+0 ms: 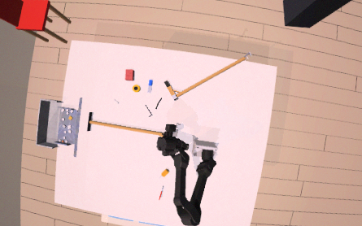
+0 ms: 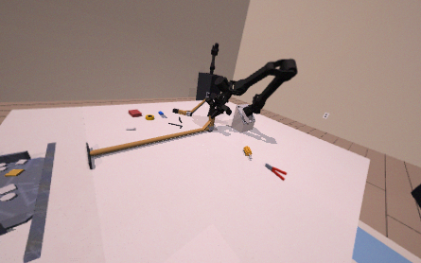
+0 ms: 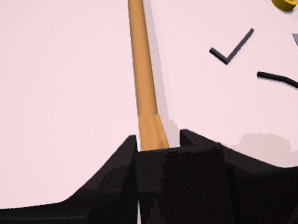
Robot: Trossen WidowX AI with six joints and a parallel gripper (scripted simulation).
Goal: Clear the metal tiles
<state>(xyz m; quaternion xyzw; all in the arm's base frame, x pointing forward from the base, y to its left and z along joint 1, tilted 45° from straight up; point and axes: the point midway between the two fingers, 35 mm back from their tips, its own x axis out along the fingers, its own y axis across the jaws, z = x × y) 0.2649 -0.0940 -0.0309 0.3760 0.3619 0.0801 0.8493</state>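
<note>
My gripper (image 1: 163,134) (image 2: 210,125) (image 3: 158,138) is shut on the near end of the long scraper's wooden handle (image 1: 126,128) (image 2: 149,141) (image 3: 144,75). The scraper's black blade (image 1: 90,122) (image 2: 89,156) is upright at or just above the table, on the near side of the plate and apart from it. The steel bench plate (image 1: 74,131) (image 2: 29,186) has a raised-looking strip (image 1: 78,127) (image 2: 41,203) along its near edge. Several pale tiles and an orange tile (image 1: 70,118) (image 2: 15,172) lie on it. The grey catch box (image 1: 46,123) is at its far end; its inside is dark.
A second long wooden-handled tool (image 1: 213,76) lies at the back right. A red block (image 1: 129,75) (image 2: 134,113), a yellow tape roll (image 1: 137,88) (image 2: 149,117) and an angled black key (image 3: 227,60) lie beside the handle. Red-handled pliers (image 1: 161,193) (image 2: 277,172) lie on the other side.
</note>
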